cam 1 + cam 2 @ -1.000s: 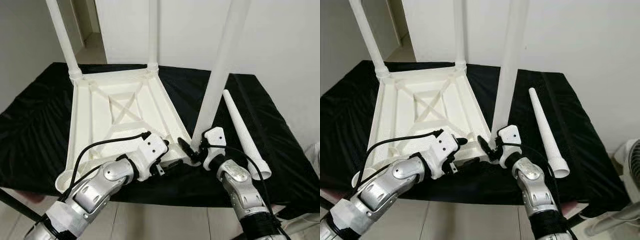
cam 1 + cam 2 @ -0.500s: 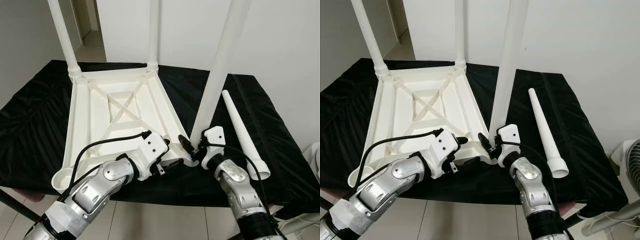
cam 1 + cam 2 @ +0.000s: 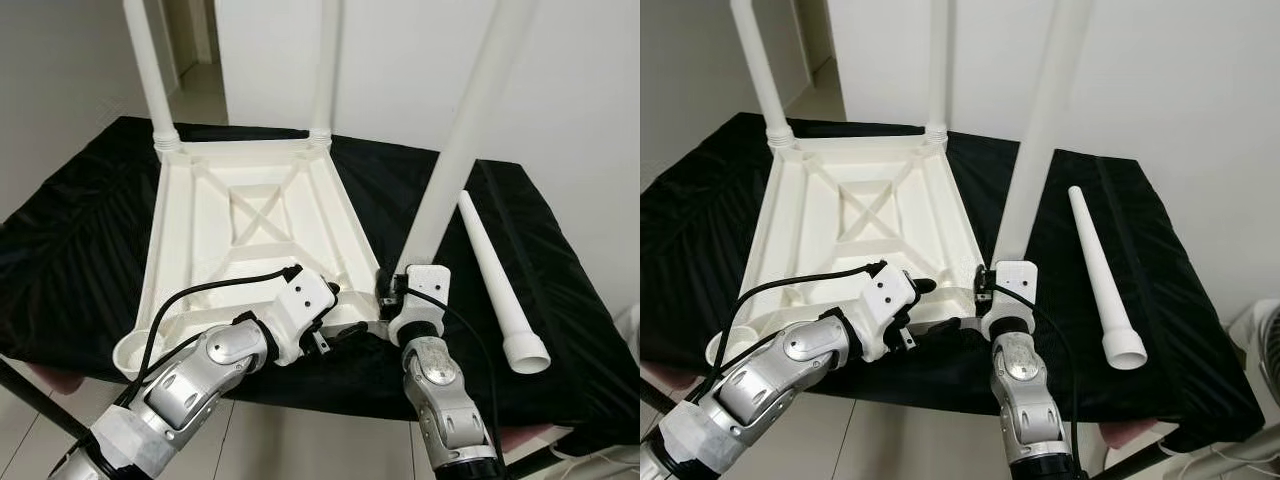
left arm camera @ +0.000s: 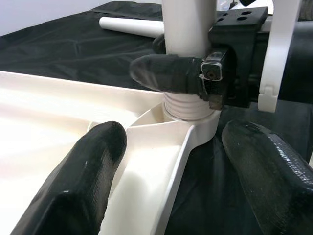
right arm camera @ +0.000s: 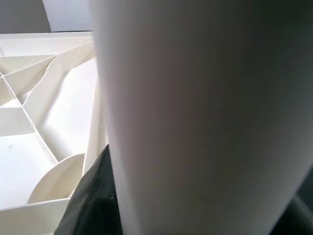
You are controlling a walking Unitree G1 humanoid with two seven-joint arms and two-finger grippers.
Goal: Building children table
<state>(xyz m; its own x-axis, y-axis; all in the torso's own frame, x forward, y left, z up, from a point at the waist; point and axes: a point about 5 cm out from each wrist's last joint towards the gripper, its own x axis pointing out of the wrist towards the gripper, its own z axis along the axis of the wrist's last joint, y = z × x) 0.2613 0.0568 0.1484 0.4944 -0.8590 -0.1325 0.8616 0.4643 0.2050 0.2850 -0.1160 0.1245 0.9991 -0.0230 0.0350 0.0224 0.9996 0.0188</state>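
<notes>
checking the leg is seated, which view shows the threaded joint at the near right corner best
The left wrist view: the leg's threaded end sits in the corner socket. In the eye views the right gripper hides that joint; the right wrist view is mostly blurred leg.

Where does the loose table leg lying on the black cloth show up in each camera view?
Left eye: loose leg lies right of the upturned tabletop.
Right eye: loose leg, same place.
Left wrist: its end crosses behind the upright leg.
Right wrist: not in it.
Shared landmark: the upright leg.

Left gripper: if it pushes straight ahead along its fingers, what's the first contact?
Probably the near right corner socket of the upturned white plastic table top, where the upright white leg sits. The left gripper straddles that corner rim; the right gripper clamps the leg just behind.
</notes>
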